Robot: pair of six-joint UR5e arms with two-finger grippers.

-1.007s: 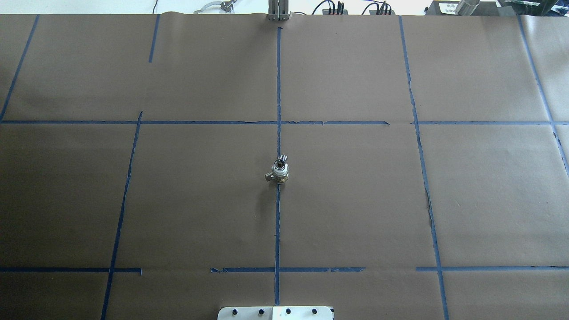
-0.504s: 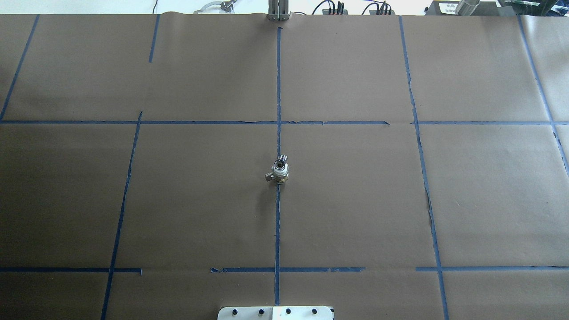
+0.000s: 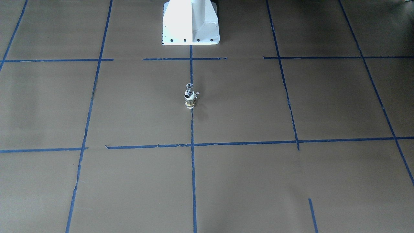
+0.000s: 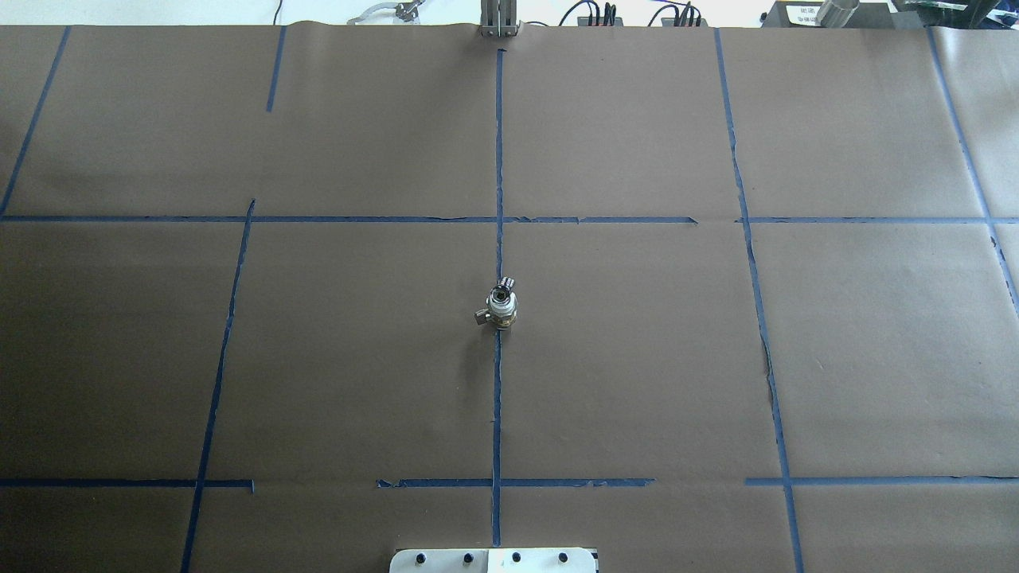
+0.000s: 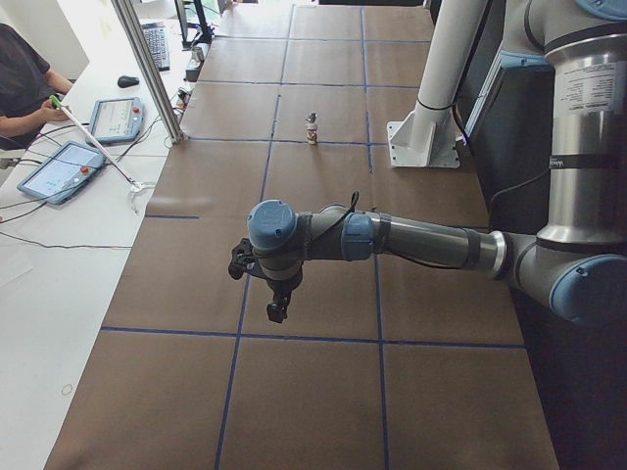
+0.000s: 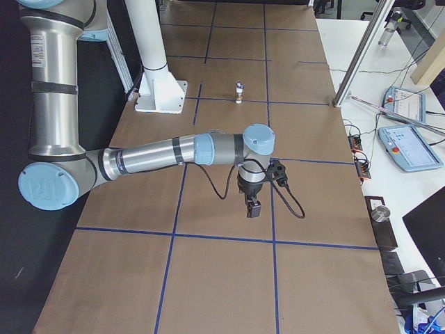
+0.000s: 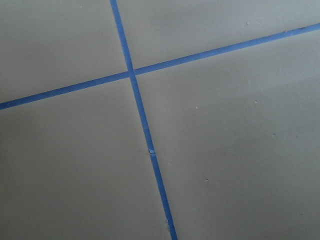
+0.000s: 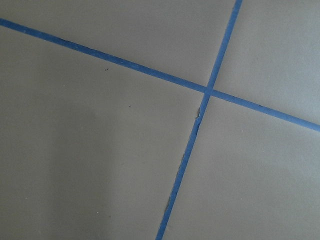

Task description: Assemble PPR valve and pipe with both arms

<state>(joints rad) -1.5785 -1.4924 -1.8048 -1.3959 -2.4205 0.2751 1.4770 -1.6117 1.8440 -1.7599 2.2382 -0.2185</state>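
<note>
Nothing has moved since the earlier frame: left claw (image 5: 277,311) and right claw (image 6: 252,207) hang over opposite ends of the bench (image 4: 677,358); whether wide or narrow I cannot tell. Upright mid-bench, far from every edge, stands the valve (image 3: 190,103), brass band near its base, chrome pipe (image 3: 189,86) seated on top.

Diffuse, even light on my table (image 4: 637,358). The PPR valve (image 4: 501,309) throws a faint soft shadow toward 7 o'clock overhead. Strip at 12 is blown out. Both wrist views are washed grey, dimmer near 8 o'clock. Pedestal (image 3: 190,22) is overexposed in the front view.
</note>
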